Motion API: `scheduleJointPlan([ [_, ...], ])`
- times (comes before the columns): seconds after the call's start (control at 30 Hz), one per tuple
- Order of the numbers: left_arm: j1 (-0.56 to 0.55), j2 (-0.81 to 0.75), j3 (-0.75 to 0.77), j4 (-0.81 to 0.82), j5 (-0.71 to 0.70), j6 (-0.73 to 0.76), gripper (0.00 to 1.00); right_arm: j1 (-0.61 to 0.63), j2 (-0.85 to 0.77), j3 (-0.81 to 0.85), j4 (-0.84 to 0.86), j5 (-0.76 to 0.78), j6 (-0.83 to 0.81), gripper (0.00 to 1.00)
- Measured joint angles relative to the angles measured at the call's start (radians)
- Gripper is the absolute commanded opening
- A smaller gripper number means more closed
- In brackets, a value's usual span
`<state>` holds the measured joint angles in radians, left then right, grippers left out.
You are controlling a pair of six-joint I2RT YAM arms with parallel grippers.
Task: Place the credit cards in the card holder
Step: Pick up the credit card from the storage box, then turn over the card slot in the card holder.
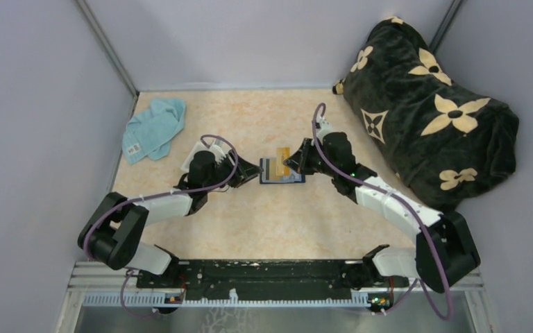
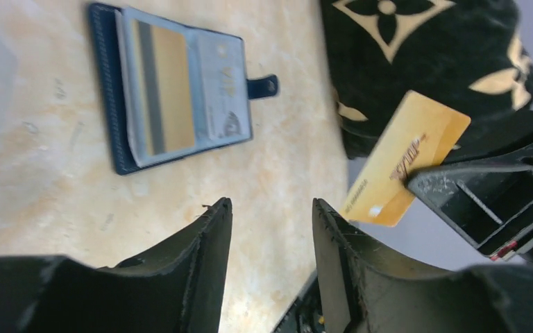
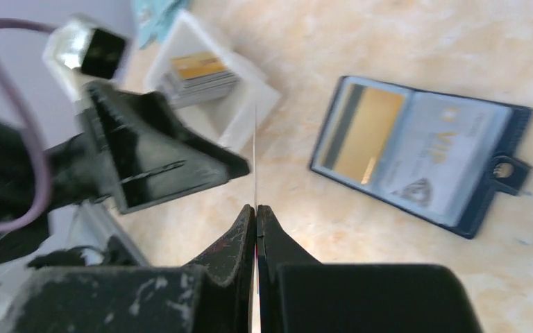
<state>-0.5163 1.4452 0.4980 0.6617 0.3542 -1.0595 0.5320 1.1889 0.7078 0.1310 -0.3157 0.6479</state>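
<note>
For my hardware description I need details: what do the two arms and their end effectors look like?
The left arm and the right arm have white links between bulky black joints. A thin purple cable loops along each. The left end effector and the right end effector are black, each with two wedge-shaped fingers scuffed with pale marks.

A teal cloth (image 1: 154, 128) lies crumpled at the table's (image 1: 284, 222) far left; a white tray (image 3: 246, 111) sits near it, and a black blanket (image 1: 430, 111) with cream flowers fills the far right corner
</note>
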Motion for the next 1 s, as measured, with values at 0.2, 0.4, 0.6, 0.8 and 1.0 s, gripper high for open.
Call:
scheduleJointPlan([
  [0.2, 0.0, 0.01, 0.08, -0.189, -0.096, 0.095, 0.41, -0.006, 0.195, 0.166, -0.214, 0.185, -0.073, 0.0],
  [0.4, 0.0, 0.073, 0.139, -0.298, -0.136, 0.166, 0.32, -0.017, 0.314, 0.24, -0.358, 0.318, -0.107, 0.0],
  [0.6, -0.005, 0.137, 0.208, -0.374, -0.159, 0.219, 0.27, -0.04, 0.349, 0.323, -0.427, 0.387, -0.136, 0.0],
  [0.8, -0.032, 0.2, 0.267, -0.416, -0.179, 0.251, 0.26, -0.056, 0.378, 0.355, -0.446, 0.422, -0.159, 0.0],
  [1.0, -0.047, 0.232, 0.293, -0.447, -0.205, 0.272, 0.26, -0.063, 0.428, 0.355, -0.465, 0.423, -0.174, 0.0],
])
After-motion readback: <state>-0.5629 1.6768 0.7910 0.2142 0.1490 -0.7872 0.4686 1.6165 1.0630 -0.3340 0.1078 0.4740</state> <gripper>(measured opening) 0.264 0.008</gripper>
